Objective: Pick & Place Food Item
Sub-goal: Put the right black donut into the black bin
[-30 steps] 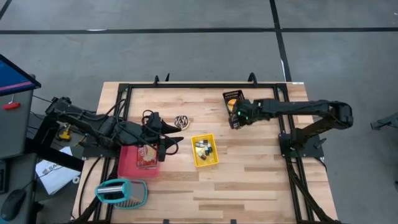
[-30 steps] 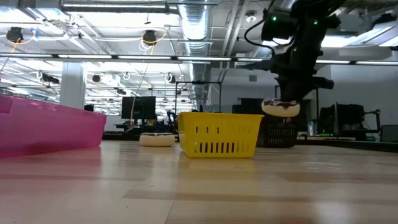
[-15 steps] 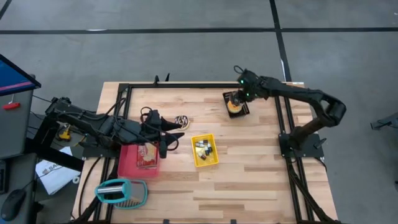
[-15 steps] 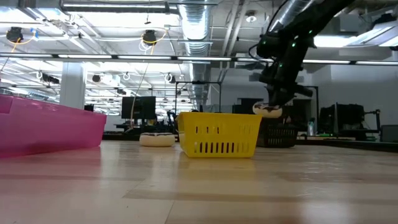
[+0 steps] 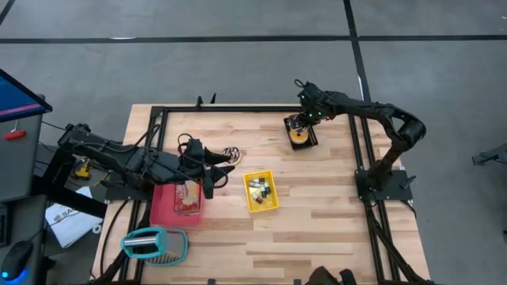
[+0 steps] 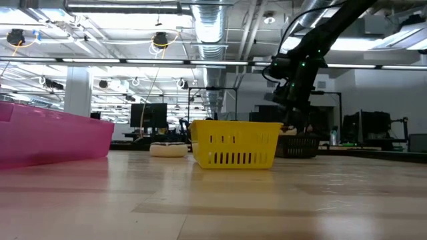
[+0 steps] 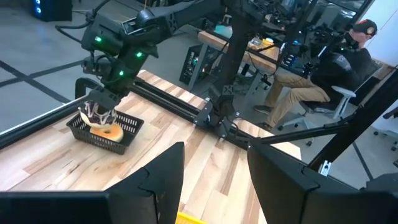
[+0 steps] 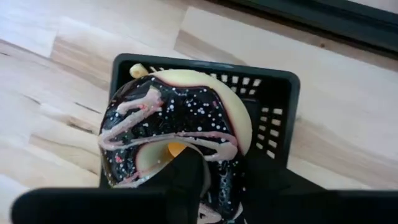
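Right end effector (image 5: 299,125) over the black basket (image 5: 300,132) at the far right part of the desk (image 5: 317,214). Its fingers pinch a chocolate-glazed donut (image 8: 171,134), dark icing with pink drizzle and white sprinkles, one finger through the donut's hole. Donut hangs inside the basket's rim, above an orange-yellow donut (image 7: 114,132) lying in the basket. In the left wrist view the glazed donut (image 7: 97,114) sits just on top of the orange one; contact between the 2 not clear.

Left end effector (image 5: 212,176) near desk centre-left, fingers spread, nothing between them. It sits beside the pink bin (image 5: 176,204), which holds a food item. Another striped donut (image 5: 231,154) lies on the desk just beyond the left end effector. Yellow basket (image 5: 261,191) at mid-desk, dark items inside. Teal object (image 5: 154,245) at the near left edge.

A person (image 7: 323,68) sits in a chair beyond the desk.
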`<state>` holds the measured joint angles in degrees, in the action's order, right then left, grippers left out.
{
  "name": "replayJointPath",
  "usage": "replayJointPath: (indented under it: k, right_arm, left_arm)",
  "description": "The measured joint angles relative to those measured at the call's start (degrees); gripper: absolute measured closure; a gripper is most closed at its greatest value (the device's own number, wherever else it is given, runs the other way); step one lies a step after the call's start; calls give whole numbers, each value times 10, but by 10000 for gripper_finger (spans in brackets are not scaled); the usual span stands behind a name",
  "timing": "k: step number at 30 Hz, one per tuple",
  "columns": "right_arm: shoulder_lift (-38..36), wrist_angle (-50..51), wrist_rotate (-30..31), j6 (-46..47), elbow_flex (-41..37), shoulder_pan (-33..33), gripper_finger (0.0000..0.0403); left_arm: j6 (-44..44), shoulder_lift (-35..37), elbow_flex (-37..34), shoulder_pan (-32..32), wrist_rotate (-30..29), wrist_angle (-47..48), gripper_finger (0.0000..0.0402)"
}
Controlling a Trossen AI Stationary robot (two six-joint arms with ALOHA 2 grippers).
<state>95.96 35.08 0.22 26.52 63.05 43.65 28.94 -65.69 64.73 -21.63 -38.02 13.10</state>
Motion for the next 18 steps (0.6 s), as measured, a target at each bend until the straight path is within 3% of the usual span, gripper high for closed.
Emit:
replayJointPath:
  k: [18]
  right_arm:
    - [-4, -11, -2, -14, 1, 4, 261]
  left_arm:
    - [0, 0, 0, 0, 1, -1, 229]
